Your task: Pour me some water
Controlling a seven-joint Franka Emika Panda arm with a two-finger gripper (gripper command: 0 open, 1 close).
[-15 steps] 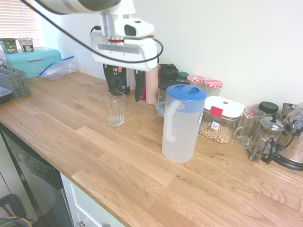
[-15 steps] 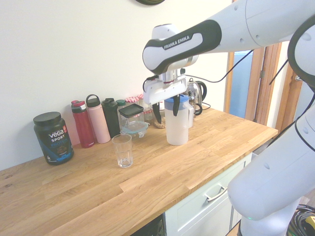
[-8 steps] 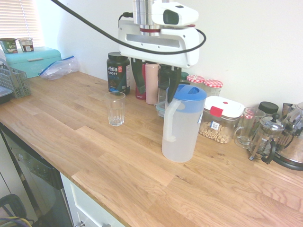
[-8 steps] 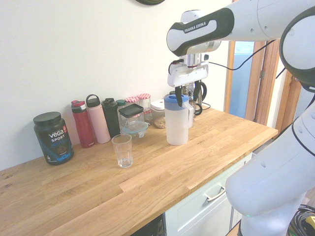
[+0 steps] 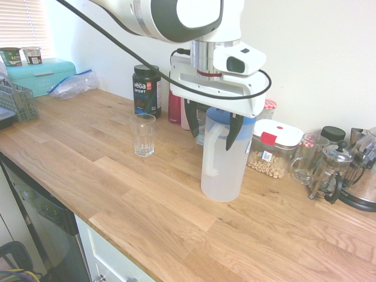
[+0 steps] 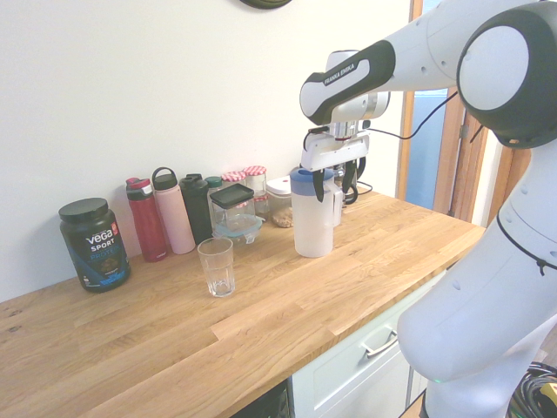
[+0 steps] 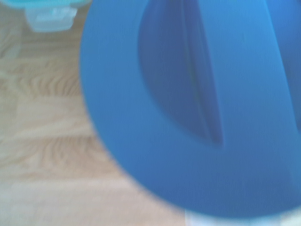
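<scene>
Step in hand: approach to pitcher (image 5: 225,154), which stood on counter (image 5: 135,205), well apart from glass (image 5: 143,134). Gripper (image 5: 215,129) hung over blue lid (image 7: 197,108), jaws wide, nothing held. Next: descend, straddle handle (image 5: 211,148), close.

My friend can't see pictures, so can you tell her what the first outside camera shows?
A white robot arm's open end effector hangs over a blue-lidded water jug on a wooden kitchen counter, fingers straddling its top. An empty drinking glass stands apart from the jug, toward the picture's left.
</scene>
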